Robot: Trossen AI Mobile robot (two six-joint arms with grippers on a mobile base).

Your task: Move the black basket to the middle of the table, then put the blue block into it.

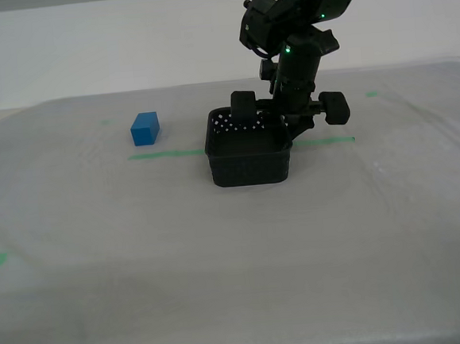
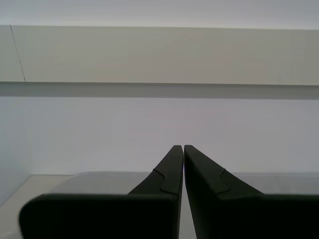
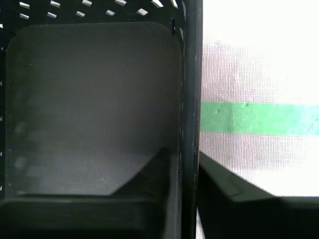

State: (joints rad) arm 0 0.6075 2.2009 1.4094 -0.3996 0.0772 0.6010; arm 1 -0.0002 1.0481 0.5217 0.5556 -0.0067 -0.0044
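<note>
One end effector, your first, is letting go of the black basket's wall after dragging; your second end effector idles closed, empty.

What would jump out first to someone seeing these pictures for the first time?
My first gripper reaches down from the top of the exterior view and is letting go of one wall of the black basket mid-table, one finger inside and one outside. The blue block sits apart toward the exterior view's left, just beyond the green tape line. My second gripper is shut on nothing, facing a wall.
</note>
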